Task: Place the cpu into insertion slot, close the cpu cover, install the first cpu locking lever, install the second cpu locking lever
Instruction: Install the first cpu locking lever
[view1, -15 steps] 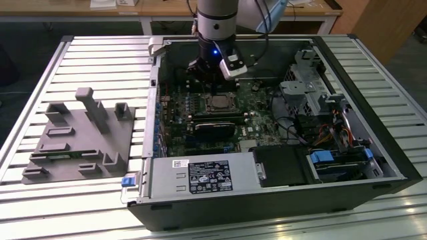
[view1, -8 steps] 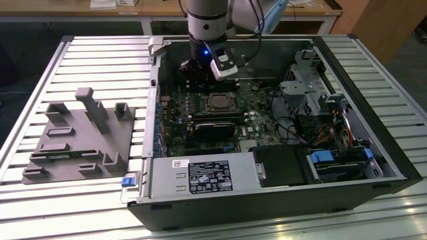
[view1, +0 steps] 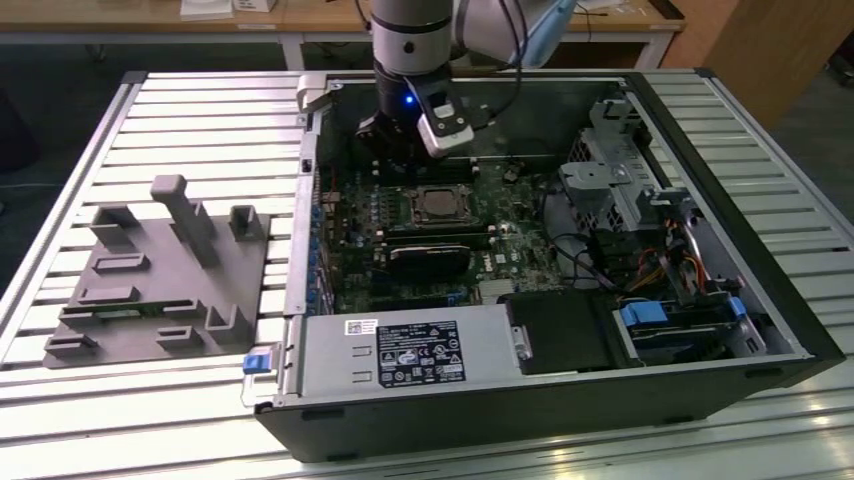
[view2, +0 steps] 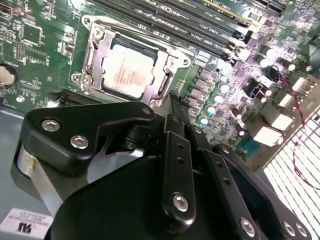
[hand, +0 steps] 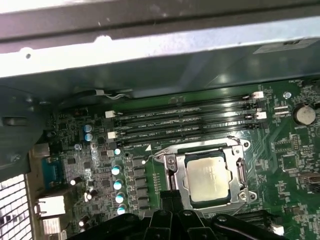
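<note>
Progress looks well along: you have the cpu seated in the insertion slot, mid-board in the open computer case. The cpu cover lies flat, framing it. One locking lever runs along the cover's edge facing the memory slots; whether both levers are hooked, you cannot tell. Your gripper hangs above the board close to the socket, fingertips pressed together, pinching nothing.
</note>
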